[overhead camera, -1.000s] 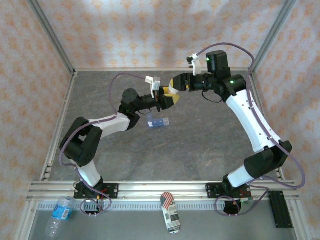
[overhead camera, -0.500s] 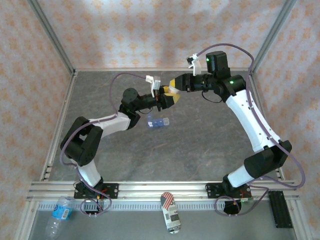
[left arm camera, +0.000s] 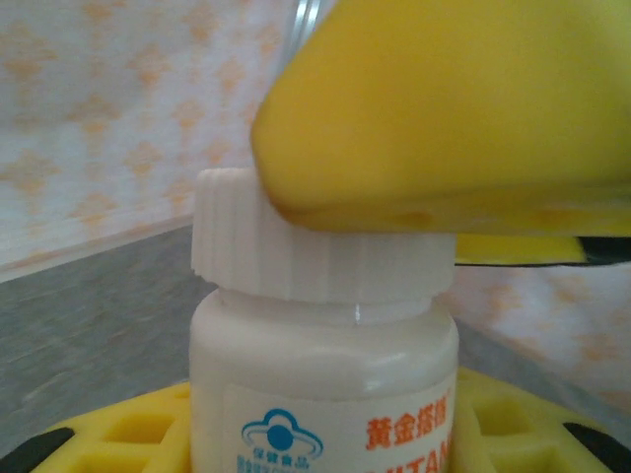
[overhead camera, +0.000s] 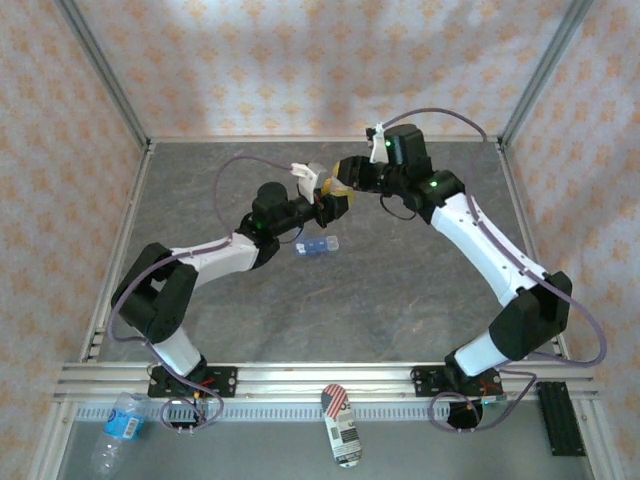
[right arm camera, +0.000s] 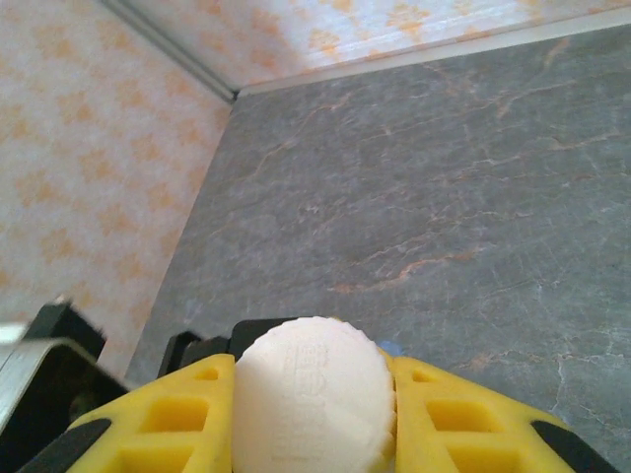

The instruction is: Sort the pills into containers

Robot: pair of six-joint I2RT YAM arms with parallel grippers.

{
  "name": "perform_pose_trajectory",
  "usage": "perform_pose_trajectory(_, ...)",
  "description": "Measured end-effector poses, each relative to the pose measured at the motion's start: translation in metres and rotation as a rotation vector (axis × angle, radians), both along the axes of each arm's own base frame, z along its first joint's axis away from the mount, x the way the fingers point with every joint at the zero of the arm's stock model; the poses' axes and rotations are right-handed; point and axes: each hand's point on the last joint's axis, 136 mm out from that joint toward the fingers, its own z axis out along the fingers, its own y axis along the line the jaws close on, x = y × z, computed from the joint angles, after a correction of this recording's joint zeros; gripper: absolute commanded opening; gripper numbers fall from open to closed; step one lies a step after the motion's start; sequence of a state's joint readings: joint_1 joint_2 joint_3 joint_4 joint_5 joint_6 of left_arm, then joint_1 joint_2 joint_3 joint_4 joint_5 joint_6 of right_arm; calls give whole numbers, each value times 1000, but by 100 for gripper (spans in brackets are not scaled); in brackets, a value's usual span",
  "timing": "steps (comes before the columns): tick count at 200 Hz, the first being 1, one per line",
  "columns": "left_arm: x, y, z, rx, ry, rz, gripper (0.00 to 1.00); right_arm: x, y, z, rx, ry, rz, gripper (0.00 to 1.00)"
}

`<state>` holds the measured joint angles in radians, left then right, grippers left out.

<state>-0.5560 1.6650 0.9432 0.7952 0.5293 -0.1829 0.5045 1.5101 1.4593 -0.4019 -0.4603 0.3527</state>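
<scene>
While your left gripper clamps the white bottle and your right gripper pinches its cap, a jerky twist could slip the bottle and scatter its contents; the blue pill box lies beneath both grippers. Since a second ago both arms moved lower, box unmoved

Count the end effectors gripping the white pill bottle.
2. The left end effector holds the bottle by its body. The right end effector clamps its cap. Both are above the table, near the blue pill organiser.
</scene>
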Motion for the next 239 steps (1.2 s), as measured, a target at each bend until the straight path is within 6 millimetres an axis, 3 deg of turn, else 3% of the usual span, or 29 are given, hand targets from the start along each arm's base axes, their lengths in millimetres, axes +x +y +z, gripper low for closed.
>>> perform_pose_trajectory(32,11,8,-11,56,-1,112,0,12,5,-11,15,18,-87,28)
perform_pose_trajectory(64,13,10,-12,75,-13,146,0,14,5,-11,16,24,-109,56)
perform_pose_trajectory(85,12,7,-2,51,-49,137,0,13,-2,-9,26,35,-103,71)
perform_pose_trajectory(108,6,3,11,3,-79,86,0,6,-24,9,54,7,-91,80)
perform_pose_trajectory(143,7,19,42,-128,-116,10,0,-18,-67,69,79,-151,-73,80)
perform_pose_trajectory(171,-2,18,60,-210,-122,-109,0,-33,-51,97,51,-206,95,77)
perform_pose_trajectory(184,-8,11,64,-228,-109,-177,0,-32,-42,97,37,-201,161,76)
perform_pose_trajectory(222,-24,-3,66,-255,-64,-312,0,-26,-27,62,8,-92,264,73)
perform_pose_trajectory(239,-25,-6,61,-255,-35,-338,0,-27,-23,59,14,-80,288,71)
